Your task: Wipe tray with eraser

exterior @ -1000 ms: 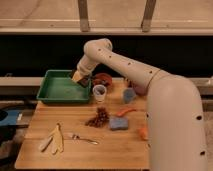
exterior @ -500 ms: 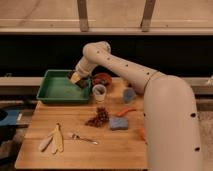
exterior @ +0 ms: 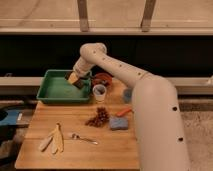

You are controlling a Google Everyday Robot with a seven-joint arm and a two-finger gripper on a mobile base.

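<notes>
The green tray point(exterior: 55, 92) stands at the back left of the wooden table. My gripper point(exterior: 75, 80) reaches down over the tray's right end from the arm point(exterior: 120, 70) that arches in from the right. It is shut on the eraser point(exterior: 80, 84), a small dark block at its tip. The eraser is near the right wall. Whether it touches the tray floor I cannot tell.
A dark-red bowl point(exterior: 103, 79) sits just right of the tray. A white cup point(exterior: 100, 92) stands in front of it, with a blue cup point(exterior: 127, 95) further right. On the table point(exterior: 75, 155) lie a brown cluster point(exterior: 98, 118), a blue pad point(exterior: 119, 123), a spoon point(exterior: 82, 138) and pale things point(exterior: 54, 140).
My gripper has moved slightly down and to the left with the eraser, lower over the tray's right end. Nothing else has moved.
</notes>
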